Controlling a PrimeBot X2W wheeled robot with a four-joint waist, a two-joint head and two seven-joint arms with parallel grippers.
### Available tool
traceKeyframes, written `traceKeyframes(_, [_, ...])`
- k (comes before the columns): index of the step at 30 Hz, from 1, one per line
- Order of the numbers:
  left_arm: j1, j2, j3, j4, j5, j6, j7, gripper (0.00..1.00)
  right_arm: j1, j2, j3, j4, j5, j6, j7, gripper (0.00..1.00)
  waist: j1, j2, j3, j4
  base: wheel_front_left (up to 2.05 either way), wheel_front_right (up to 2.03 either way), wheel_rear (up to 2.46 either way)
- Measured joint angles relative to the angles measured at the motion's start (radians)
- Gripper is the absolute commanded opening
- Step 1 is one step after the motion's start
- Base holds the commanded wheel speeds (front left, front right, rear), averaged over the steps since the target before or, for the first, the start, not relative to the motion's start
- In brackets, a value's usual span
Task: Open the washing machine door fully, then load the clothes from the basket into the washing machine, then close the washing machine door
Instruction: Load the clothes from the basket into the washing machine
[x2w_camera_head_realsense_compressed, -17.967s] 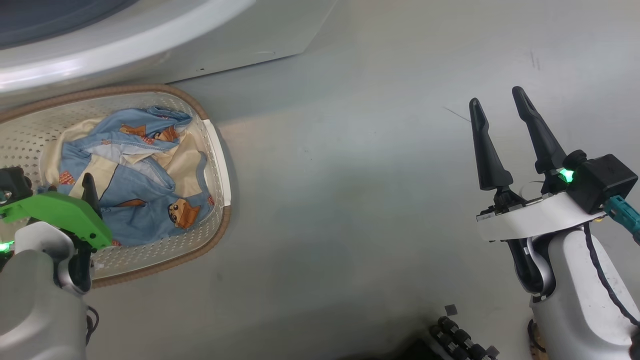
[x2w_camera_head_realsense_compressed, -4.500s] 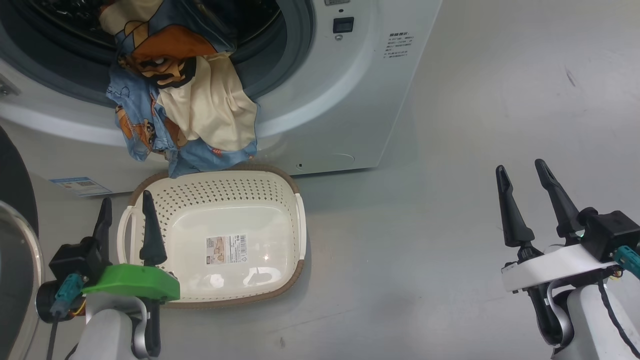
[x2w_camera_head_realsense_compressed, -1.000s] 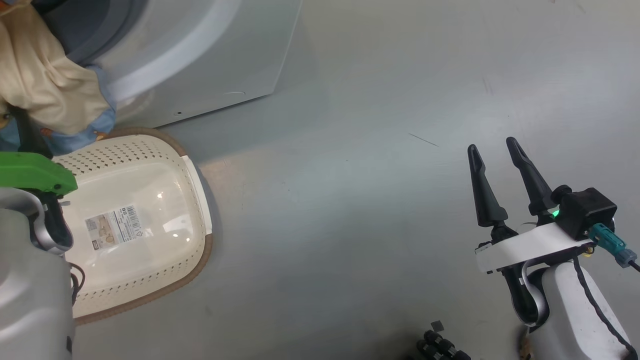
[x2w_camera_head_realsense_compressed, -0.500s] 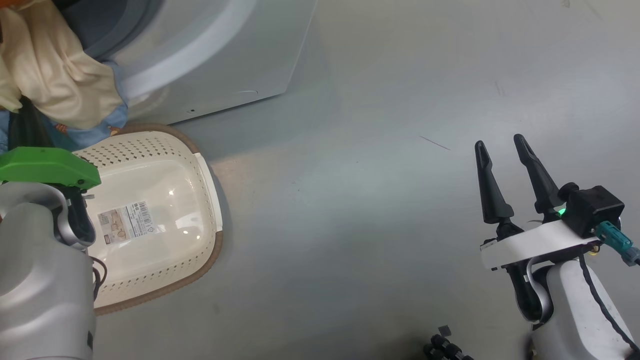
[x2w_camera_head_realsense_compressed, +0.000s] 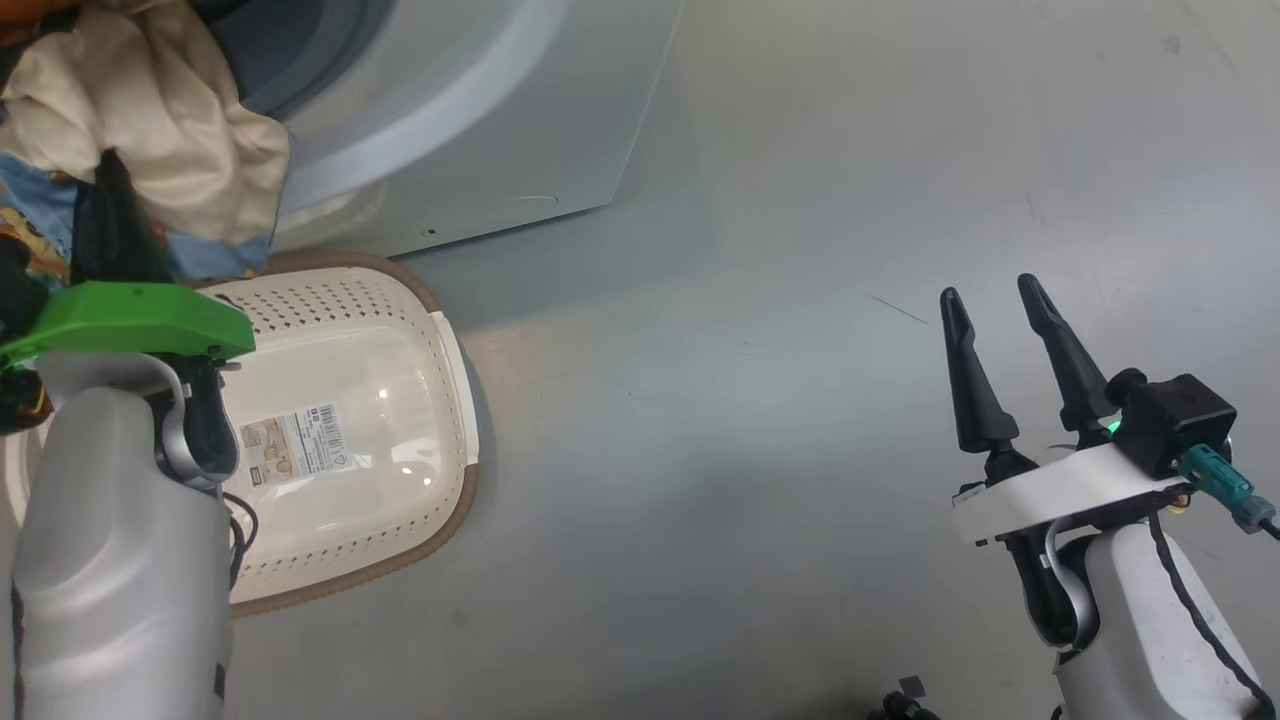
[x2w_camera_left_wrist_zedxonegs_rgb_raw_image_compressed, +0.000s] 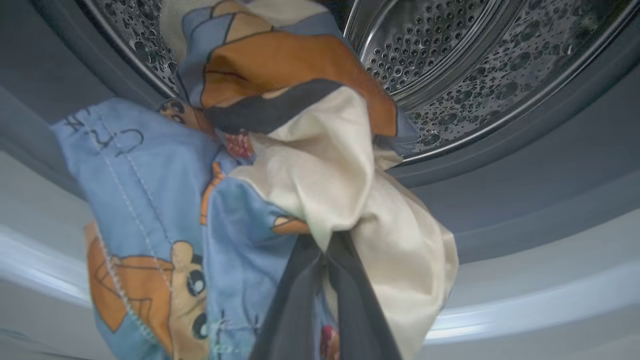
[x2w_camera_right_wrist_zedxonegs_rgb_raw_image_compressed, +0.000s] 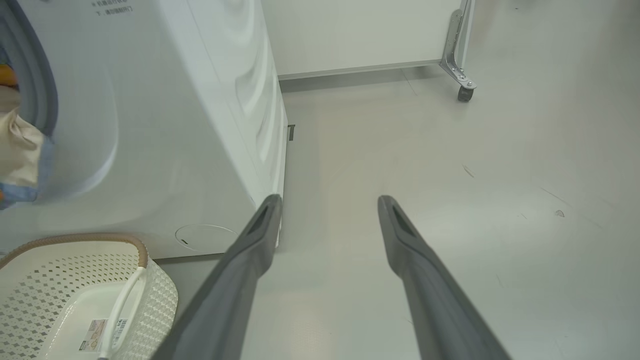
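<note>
One limp, light bundle of clothes (x2w_camera_left_wrist_zedxonegs_rgb_raw_image_compressed: 150, 200) drapes over the washer (x2w_camera_head_realsense_compressed: 500, 130) door's lower lip, with the left gripper (x2w_camera_left_wrist_zedxonegs_rgb_raw_image_compressed: 327, 239) clamped on its cream fold; expect sagging, so grasp bunched folds near that lip, while the right gripper (x2w_camera_head_realsense_compressed: 987, 287) is spread, empty.

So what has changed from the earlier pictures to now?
The clothes went from the basket up to the washing machine opening, where they hang over its rim, partly outside. The left gripper, open beside the basket a few seconds back, rose to the hanging fabric and has shut on a cream fold. The basket is now empty; unchanged: the right gripper open over the floor.
</note>
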Motion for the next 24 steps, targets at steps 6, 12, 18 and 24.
traceKeyframes(6, [-0.045,0.027,-0.011,-0.032,0.025,0.0,0.002,0.0,-0.001,0.002,0.03,0.005,0.0,0.0,0.0,1.0,0.0,0.0,-0.009,0.001,0.0,0.0,0.0])
traceKeyframes(12, [-0.101,0.079,-0.004,-0.014,0.04,0.003,0.043,0.0,-0.001,0.012,0.057,0.015,0.003,0.0,0.0,1.0,0.0,0.0,-0.018,-0.026,0.0,0.0,0.0])
traceKeyframes(18, [-0.175,0.131,0.007,0.041,0.064,0.022,0.094,0.0,0.001,0.021,0.081,0.027,0.014,0.0,0.0,1.0,0.0,0.0,-0.026,-0.067,0.0,0.0,0.0])
traceKeyframes(24, [-0.246,0.181,0.011,0.107,0.09,0.037,0.129,0.0,0.012,0.024,0.104,0.041,0.022,0.0,0.0,1.0,0.0,0.0,-0.029,-0.111,0.0,0.0,0.0])
